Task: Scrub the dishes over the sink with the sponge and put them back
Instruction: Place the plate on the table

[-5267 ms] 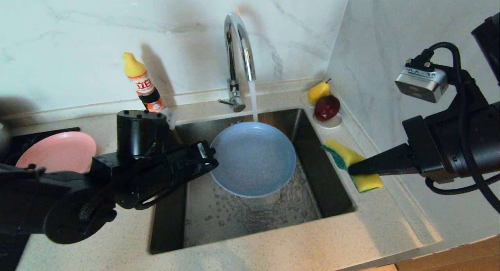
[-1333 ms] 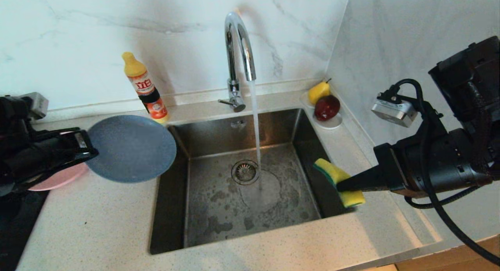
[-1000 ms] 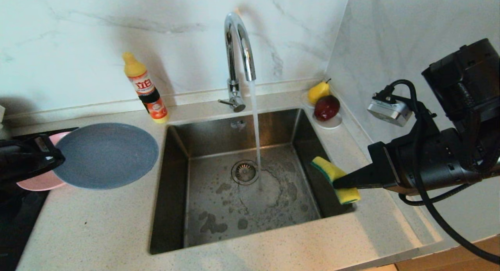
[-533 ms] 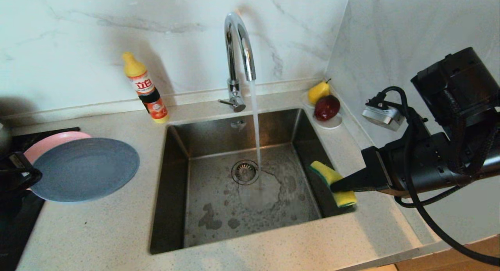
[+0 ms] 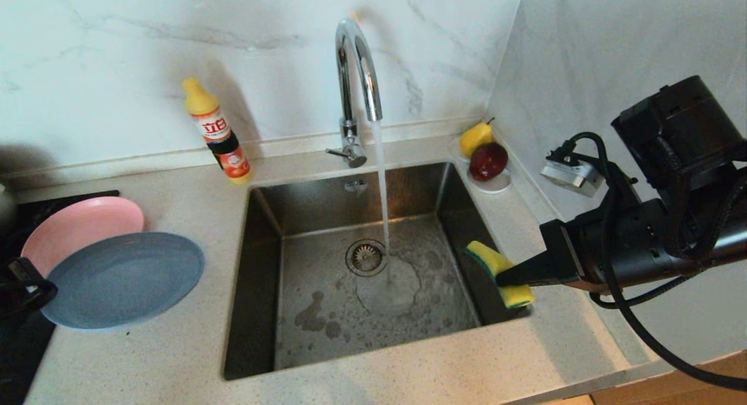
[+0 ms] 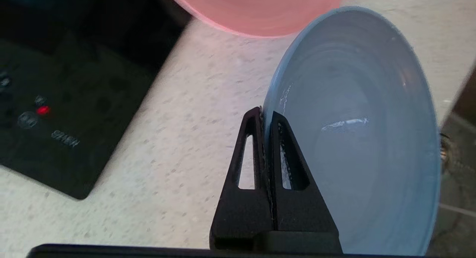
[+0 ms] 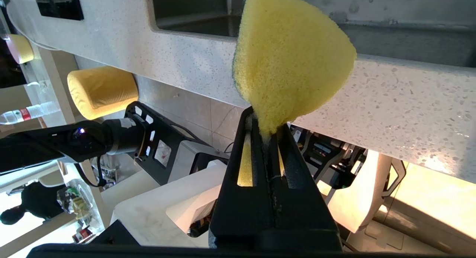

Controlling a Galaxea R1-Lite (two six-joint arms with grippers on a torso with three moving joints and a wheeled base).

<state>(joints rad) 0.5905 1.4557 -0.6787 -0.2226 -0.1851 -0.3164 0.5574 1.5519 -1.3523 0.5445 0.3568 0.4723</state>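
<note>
Now carried clear of the square steel sink (image 5: pixel 373 276) to the left counter, light-blue round plate (image 5: pixel 122 279) overlapping pink round plate (image 5: pixel 81 230), rim pinched in shut left gripper (image 6: pixel 264 116); rinsed, nearly returned; right gripper (image 5: pixel 503 279) clamping yellow-green sponge (image 5: pixel 499 271) at sink's right edge.

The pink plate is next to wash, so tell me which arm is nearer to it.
Left. The left end effector is beside the pink plate, clamped on the blue plate. The right end effector is across the sink, clamped on the sponge.
</note>
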